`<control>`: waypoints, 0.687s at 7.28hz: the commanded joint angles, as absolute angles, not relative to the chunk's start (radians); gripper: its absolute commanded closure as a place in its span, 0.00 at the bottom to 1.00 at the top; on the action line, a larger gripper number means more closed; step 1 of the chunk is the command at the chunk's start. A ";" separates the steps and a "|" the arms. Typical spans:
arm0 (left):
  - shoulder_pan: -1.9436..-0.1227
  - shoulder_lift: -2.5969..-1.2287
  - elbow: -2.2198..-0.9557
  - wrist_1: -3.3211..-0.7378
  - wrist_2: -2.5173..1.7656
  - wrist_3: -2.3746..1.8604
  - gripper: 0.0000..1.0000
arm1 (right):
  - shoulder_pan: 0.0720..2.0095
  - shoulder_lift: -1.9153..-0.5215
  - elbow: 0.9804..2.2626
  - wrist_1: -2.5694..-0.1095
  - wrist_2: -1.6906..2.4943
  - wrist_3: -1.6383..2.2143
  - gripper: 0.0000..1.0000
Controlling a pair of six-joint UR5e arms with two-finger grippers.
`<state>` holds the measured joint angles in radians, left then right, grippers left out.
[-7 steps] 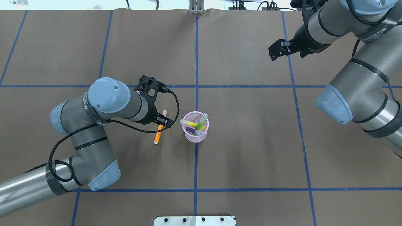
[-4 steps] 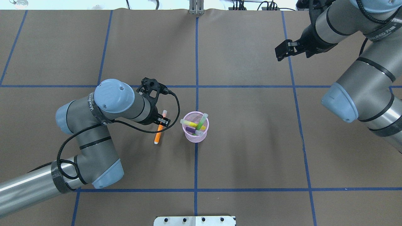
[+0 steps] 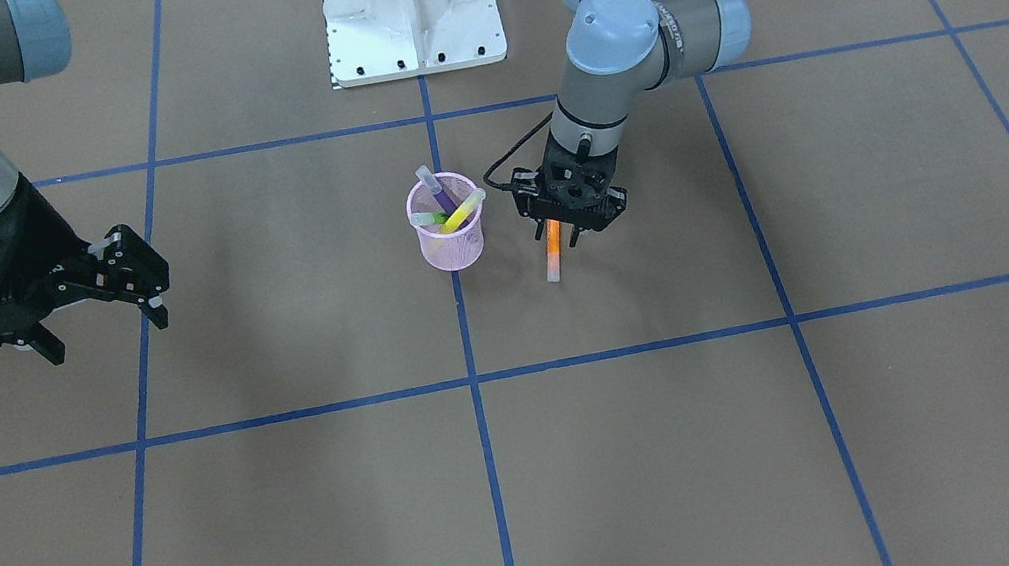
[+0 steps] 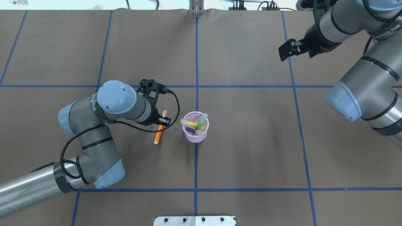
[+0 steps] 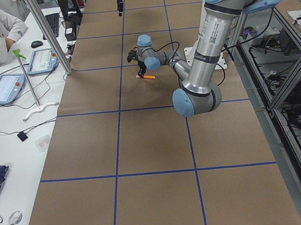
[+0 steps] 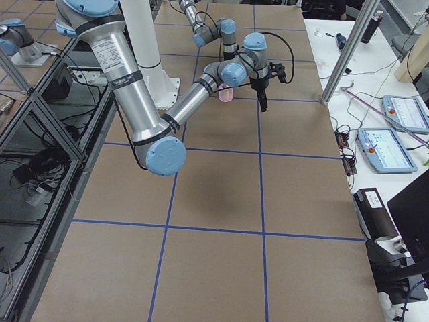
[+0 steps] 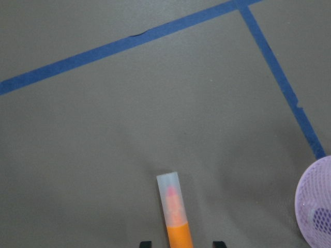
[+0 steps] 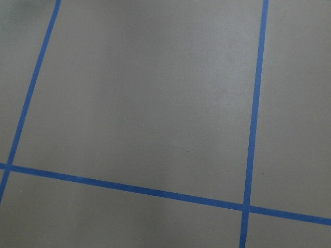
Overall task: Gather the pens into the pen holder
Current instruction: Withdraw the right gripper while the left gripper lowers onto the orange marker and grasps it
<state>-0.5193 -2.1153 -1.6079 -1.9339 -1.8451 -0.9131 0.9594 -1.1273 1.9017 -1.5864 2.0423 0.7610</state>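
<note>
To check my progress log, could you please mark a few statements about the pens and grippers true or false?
1. The orange pen lies outside the pen holder. True.
2. The pen holder lies tipped over. False: it stands upright.
3. It holds a yellow pen, a green pen and a purple pen. True.
4. The right gripper holds a pen. False: it is empty.
5. The left gripper hangs over the pen holder. False: it is at the orange pen.

Bright, even light falls from overhead; soft, faint shadows lie on the table (image 4: 251, 157); a glint streaks my left arm (image 4: 25, 186).
</note>
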 commanded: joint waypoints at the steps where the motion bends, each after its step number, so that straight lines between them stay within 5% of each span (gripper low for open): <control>1: -0.500 -2.126 -1.589 -1.934 -1.803 -0.974 0.50 | 0.960 -1.127 1.901 -1.588 2.045 0.761 0.00; 3: -0.488 -2.144 -1.572 -1.934 -1.801 -0.988 0.51 | 0.960 -1.129 1.901 -1.588 2.043 0.761 0.00; 4: -0.486 -2.145 -1.572 -1.934 -1.801 -0.988 0.67 | 0.960 -1.129 1.901 -1.588 2.045 0.761 0.00; 5: -0.486 -2.143 -1.572 -1.933 -1.801 -0.985 0.98 | 0.960 -1.129 1.901 -1.586 2.045 0.761 0.00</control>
<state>-0.4880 -2.1430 -1.5734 -1.9340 -1.8013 -0.9861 0.9603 -1.1289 1.9007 -1.5874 2.0443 0.7608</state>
